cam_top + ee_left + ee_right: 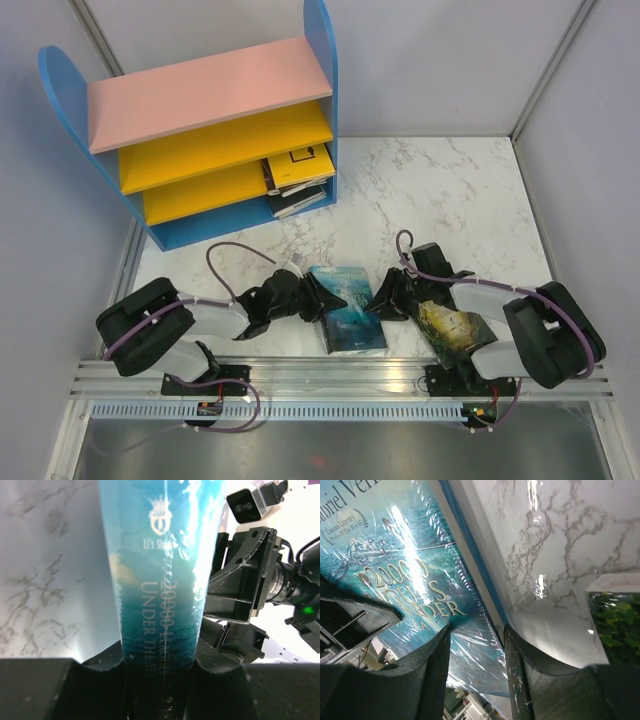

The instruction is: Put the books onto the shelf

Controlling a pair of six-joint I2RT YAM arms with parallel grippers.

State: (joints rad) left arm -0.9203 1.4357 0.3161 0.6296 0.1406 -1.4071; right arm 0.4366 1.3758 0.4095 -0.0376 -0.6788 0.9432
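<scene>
A teal book (352, 312) in glossy wrap lies on the marble table between both arms. My left gripper (322, 300) is shut on its spine; in the left wrist view the spine (160, 580) runs up from between the jaws (159, 665). My right gripper (383, 300) is at the book's opposite edge. There its fingers stand apart, open, around a corner of the cover (395, 570), with the gripper (476, 665) straddling that edge. The shelf (210, 95) stands at the back left and holds a dark book (298, 200) on its lowest board and a yellow book on the board above.
A green-gold book (455, 330) lies under my right arm near the front edge; its corner (615, 625) shows in the right wrist view. Grey walls close in the table on three sides. The right arm's wrist camera (250, 575) sits close beside the teal book.
</scene>
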